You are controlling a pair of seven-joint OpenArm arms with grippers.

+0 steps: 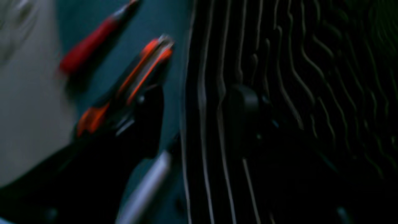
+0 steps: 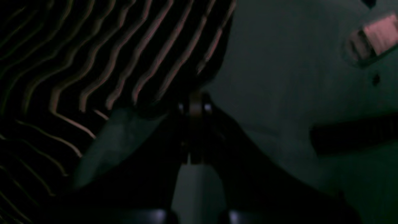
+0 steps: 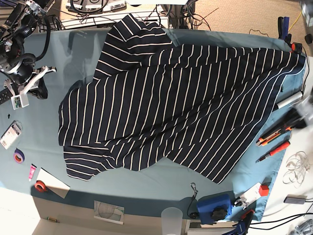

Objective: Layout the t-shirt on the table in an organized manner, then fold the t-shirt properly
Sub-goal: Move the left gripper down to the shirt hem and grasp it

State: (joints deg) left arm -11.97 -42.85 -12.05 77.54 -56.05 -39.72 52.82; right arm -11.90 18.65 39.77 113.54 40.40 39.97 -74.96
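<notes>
Left gripper [image 1: 199, 118] stands half open at the right side of the bench [image 3: 146, 188]. One dark finger is over the t-shirt [image 3: 181, 103] and the other over bare teal cloth, so the striped hem runs between them; nothing is held. Just beside it on the right lie a red-handled screwdriver [image 1: 90, 46], an orange-and-black hand tool [image 1: 133, 81] and a silver marker [image 1: 146, 186], leaving little free cloth on that side. The right gripper [image 2: 196, 107] is fully closed at the far left of the bench, its tips high above the bench, clear of the shirt. No fabric is pinched. The t-shirt lies spread and rumpled across the middle of the bench. One sleeve reaches the far edge, one corner is drawn out to the far right corner, and the lower hem forms a ragged diagonal. Open bench runs along the near side in front of the shirt, and a bare band lies down the left, where a purple tape roll [image 3: 18, 156] and a red tape roll [image 3: 40, 186] sit near the edge.
</notes>
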